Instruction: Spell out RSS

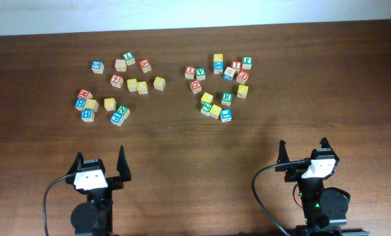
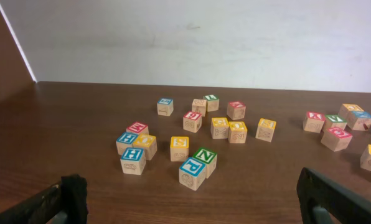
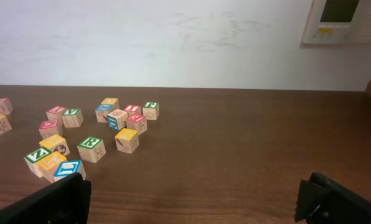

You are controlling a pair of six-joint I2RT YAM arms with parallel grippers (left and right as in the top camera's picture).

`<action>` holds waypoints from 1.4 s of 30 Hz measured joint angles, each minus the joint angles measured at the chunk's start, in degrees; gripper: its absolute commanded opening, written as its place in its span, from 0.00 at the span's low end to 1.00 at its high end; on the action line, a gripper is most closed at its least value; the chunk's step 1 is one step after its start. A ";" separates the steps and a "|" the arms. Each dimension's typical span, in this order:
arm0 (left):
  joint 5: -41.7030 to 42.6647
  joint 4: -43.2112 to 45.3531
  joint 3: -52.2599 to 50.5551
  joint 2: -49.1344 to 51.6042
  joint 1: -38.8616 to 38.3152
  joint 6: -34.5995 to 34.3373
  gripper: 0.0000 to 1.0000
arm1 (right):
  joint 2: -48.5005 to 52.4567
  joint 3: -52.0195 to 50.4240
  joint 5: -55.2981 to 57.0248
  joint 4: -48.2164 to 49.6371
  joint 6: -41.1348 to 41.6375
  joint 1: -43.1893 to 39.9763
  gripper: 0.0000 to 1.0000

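Note:
Wooden letter blocks lie in two loose groups on the brown table (image 1: 182, 141). The left group (image 1: 117, 92) holds a yellow S block (image 2: 180, 147), which also shows in the overhead view (image 1: 109, 103). The right group (image 1: 222, 82) holds a green R block (image 1: 227, 98), which also shows in the right wrist view (image 3: 91, 148). My left gripper (image 1: 100, 157) is open and empty near the front edge, well short of the left group; it also shows in the left wrist view (image 2: 192, 199). My right gripper (image 1: 304, 145) is open and empty, to the front right of the right group; it also shows in the right wrist view (image 3: 193, 196).
A blue P block (image 2: 192, 172) and a green N block (image 2: 205, 160) are the blocks nearest my left gripper. A blue block (image 3: 68, 169) lies at the front of the right group. A white wall (image 1: 195, 10) runs along the table's far edge.

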 measured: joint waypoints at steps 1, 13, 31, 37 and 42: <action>0.00 0.00 0.00 0.00 0.00 0.00 0.99 | 0.00 0.00 0.00 0.00 0.00 0.00 0.98; 0.00 0.00 0.00 0.00 0.00 0.00 0.99 | 0.00 0.00 0.00 0.00 0.02 0.00 0.98; 40.33 37.05 0.28 0.02 0.00 -33.35 0.99 | 0.00 0.00 0.02 0.00 0.00 0.00 0.98; 33.29 35.76 6.19 0.68 0.00 -38.01 0.99 | 0.00 0.00 0.02 0.02 0.02 0.00 0.98; 29.75 8.79 24.92 8.79 0.00 -30.25 0.99 | 0.02 0.00 0.04 0.00 0.04 0.00 0.98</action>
